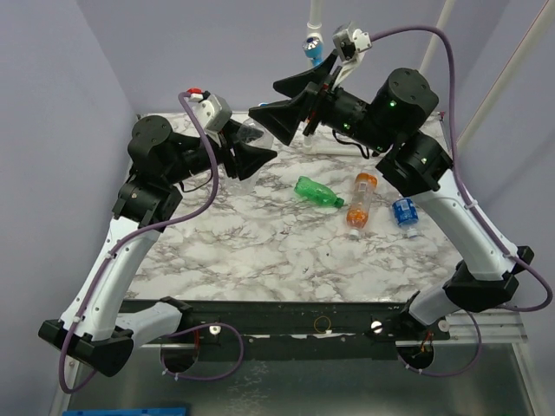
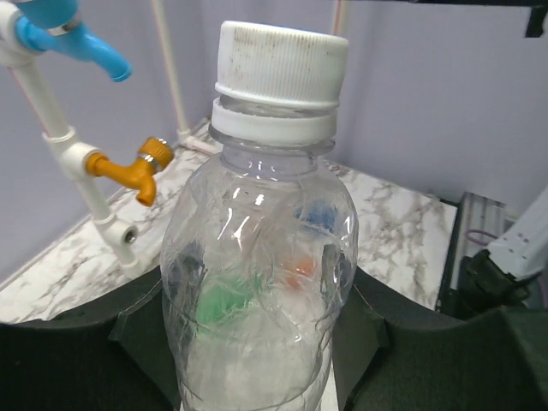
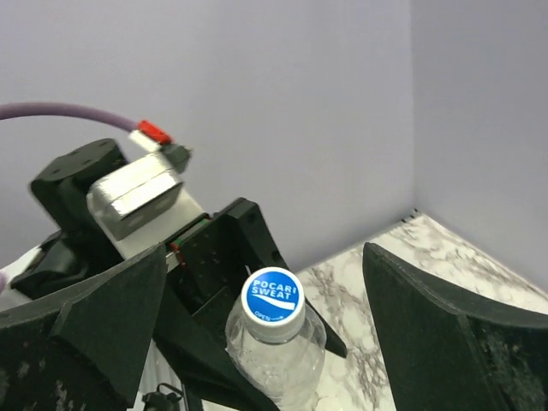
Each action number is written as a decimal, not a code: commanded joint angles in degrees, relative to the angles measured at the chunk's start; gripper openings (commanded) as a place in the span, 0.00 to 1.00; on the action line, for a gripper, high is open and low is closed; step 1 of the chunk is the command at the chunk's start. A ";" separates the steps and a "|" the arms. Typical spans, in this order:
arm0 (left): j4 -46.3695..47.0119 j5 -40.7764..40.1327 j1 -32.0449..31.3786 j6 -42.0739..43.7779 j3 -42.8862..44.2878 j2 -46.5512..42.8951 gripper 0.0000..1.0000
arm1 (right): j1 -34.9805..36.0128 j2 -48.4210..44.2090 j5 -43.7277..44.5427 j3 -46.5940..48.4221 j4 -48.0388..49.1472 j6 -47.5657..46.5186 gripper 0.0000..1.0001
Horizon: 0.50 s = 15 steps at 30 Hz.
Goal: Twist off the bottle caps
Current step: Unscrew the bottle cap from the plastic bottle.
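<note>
Obs.: your left gripper point(image 2: 257, 351) pinches the clear bottle point(image 2: 257, 274) around its body, a black finger pressed on each side. The bottle stands upright and is held up above the marble table point(image 1: 260, 251), upper left of centre in the top view. The white ribbed cap point(image 2: 281, 64) sits on the neck, just above the retaining ring. In the right wrist view its top face is blue with "POCARI SWEAT" print, low centre of that frame. Your right gripper point(image 1: 264, 98) hovers at that cap with jaws spread wide, one finger on either side, neither touching it. You have three more bottles lying on their sides right of centre in the top view: the green bottle point(image 1: 318, 192), the orange bottle point(image 1: 361, 199) just beside it, and the blue-label bottle point(image 1: 405, 214) furthest right. You cannot tell at this size whether their caps are tight. A blue fitting point(image 2: 81, 38) and an orange fitting point(image 2: 137, 167) sit on a white pipe point(image 2: 81, 180), upper left of the left wrist view.
</note>
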 commanded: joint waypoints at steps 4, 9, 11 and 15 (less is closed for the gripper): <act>-0.97 -8.91 -0.75 5.59 -0.57 -0.40 0.02 | 0.05 2.57 10.57 1.59 -6.64 -1.18 0.90; -0.97 -8.23 -1.08 4.58 -0.27 -0.21 0.02 | 0.02 2.47 10.04 0.04 -4.56 -0.30 0.74; -0.97 -8.09 -1.20 4.29 -0.31 -0.29 0.02 | 0.06 2.26 9.27 -0.53 -3.25 0.38 0.66; -0.97 -7.80 -1.19 3.73 -0.18 -0.38 0.02 | -0.02 2.39 6.65 -1.20 -1.80 1.35 0.44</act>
